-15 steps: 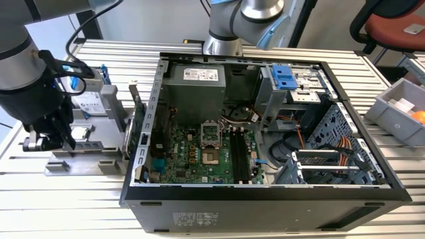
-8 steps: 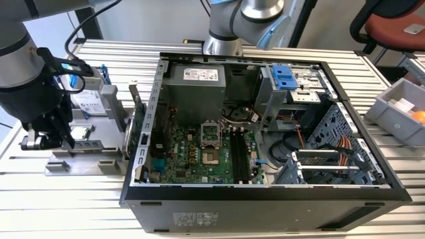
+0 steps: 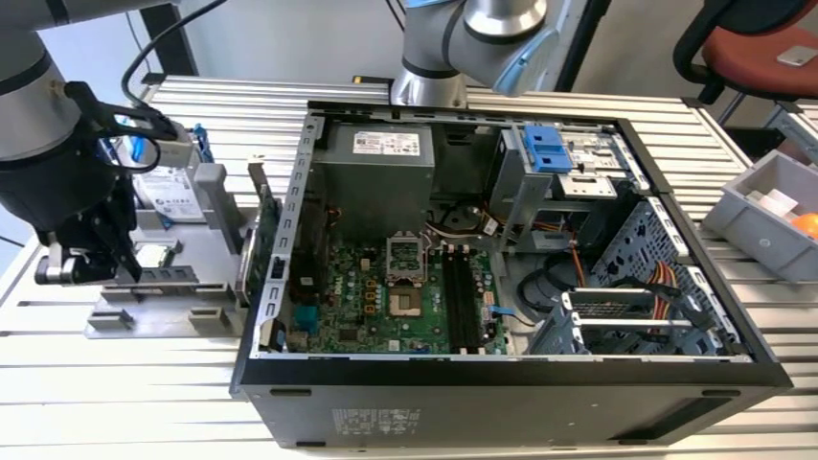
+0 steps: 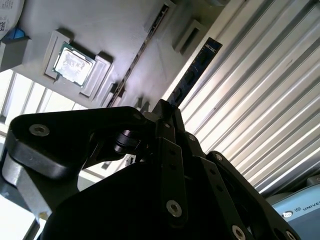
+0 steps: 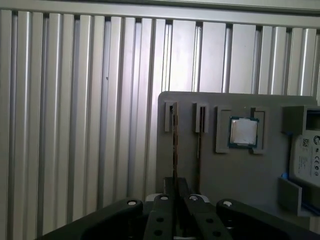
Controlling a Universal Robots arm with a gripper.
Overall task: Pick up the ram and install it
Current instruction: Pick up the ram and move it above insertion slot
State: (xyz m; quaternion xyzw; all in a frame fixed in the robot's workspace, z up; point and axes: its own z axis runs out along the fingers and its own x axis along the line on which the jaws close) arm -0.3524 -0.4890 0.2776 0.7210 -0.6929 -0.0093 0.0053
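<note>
The ram [image 4: 192, 75] is a long, thin dark stick with a small label at its far end. My gripper [image 4: 162, 107] is shut on its near end. Edge-on in the first wrist view, the ram [image 5: 174, 150] runs from my gripper [image 5: 175, 187] along the line of one narrow slot in the grey holder [image 5: 235, 170]. It looks raised a little off that holder [image 4: 115, 30]. In the exterior view my gripper [image 3: 96, 268] hangs over the holder [image 3: 141, 316] at the view's left. The open computer case [image 3: 511, 369] lies beside it, with the black memory slots [image 3: 463, 297] on its green board.
The holder also carries a square processor chip [image 5: 243, 132] and a silver hard drive [image 3: 172, 192]. A green card [image 3: 266, 240] stands upright between holder and case. A second arm's base [image 3: 428, 86] stands behind the case. A grey bin [image 3: 767, 206] sits at the exterior view's right.
</note>
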